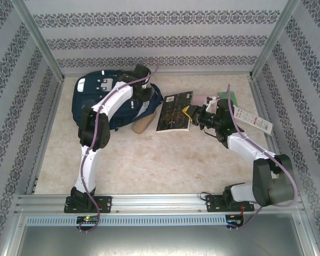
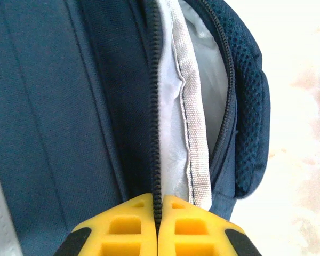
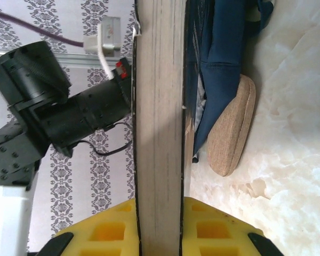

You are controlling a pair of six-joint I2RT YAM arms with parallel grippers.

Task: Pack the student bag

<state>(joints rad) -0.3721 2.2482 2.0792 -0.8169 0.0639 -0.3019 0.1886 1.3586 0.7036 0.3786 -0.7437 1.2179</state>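
The student bag, navy with white stripes, lies at the back left of the table. My left gripper is at its open right side. Up close, the yellow fingers are shut on the bag's black zipper edge, with pale lining showing in the gap beside it. My right gripper is shut on the right edge of a black book, held just right of the bag. The book's page edge stands upright between the yellow fingers.
A tan oval pouch lies on the table against the bag's near side, also seen past the book. Behind the right arm lie a green item and a white strip-shaped card. Patterned walls enclose the table.
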